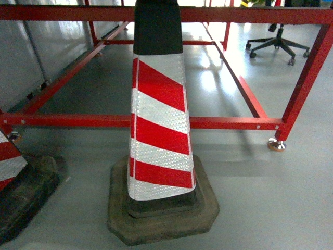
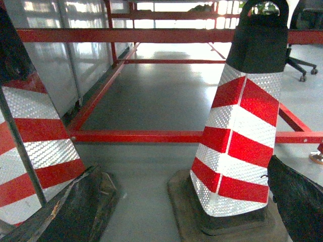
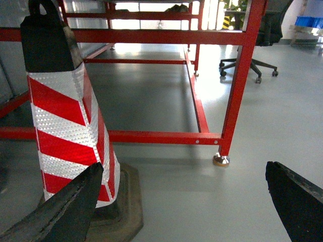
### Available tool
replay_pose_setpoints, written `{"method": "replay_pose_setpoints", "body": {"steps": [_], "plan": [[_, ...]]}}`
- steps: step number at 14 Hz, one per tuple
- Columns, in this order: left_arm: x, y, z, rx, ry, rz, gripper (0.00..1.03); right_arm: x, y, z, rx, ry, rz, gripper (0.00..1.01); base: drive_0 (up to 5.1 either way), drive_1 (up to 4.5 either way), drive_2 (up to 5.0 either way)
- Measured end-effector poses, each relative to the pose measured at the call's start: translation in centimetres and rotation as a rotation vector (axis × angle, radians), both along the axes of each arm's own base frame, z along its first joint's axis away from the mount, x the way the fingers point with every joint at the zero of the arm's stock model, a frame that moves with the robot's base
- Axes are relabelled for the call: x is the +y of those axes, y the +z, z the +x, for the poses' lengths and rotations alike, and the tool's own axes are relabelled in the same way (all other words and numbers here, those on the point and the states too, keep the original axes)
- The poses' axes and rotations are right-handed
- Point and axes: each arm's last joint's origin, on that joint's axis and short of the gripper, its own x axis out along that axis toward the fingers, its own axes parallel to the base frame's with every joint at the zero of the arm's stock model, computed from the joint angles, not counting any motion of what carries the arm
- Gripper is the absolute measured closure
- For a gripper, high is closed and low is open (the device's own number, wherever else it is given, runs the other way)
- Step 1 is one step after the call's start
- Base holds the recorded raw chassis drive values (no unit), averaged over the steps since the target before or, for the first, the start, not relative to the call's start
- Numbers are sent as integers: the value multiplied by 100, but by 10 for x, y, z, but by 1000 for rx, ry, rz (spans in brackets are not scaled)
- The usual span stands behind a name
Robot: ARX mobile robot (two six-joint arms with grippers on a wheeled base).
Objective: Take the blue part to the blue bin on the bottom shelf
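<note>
Blue part, blue bin, bottom shelf: only a blue bin shows, far beyond the frame at the top right of the right wrist view, so where the other two lie relative to the grippers cannot be told.
Right gripper (image 3: 184,201): two dark fingers (image 3: 60,214) enter its wrist view from the lower corners, spread wide apart, nothing held.
Left gripper (image 2: 181,206): two dark fingers show at the lower edge of its wrist view, one lower left (image 2: 65,212) and one lower right (image 2: 300,201), spread apart, nothing held.
Nearest thing: a red-and-white striped traffic cone (image 1: 158,125) with a black top and a dark rubber base, standing upright on the floor just ahead in the head view.
Second cone: another striped cone (image 1: 8,161) at the left edge of the head view, near the first but apart from it.
Cones counted: two.
Frame: a red metal frame (image 1: 104,121) behind the cones, its low crossbar running left to right just above the floor, a levelling foot (image 1: 276,145) at its right leg.
Open room: grey floor lies open to the right of the middle cone and under the frame.
Beyond: one black office chair (image 1: 276,44) on castors, far right; grey panels (image 1: 21,52) along the left.
</note>
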Motion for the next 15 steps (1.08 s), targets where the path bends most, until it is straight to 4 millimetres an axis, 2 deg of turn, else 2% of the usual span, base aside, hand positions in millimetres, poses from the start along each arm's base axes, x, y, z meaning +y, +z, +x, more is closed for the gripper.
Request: {"method": "replay_pose_setpoints", "body": {"steps": [15], "plan": [[0, 0, 0, 0, -1, 2, 5, 0, 0, 0, 0, -4, 2, 3, 0, 0, 0]]}}
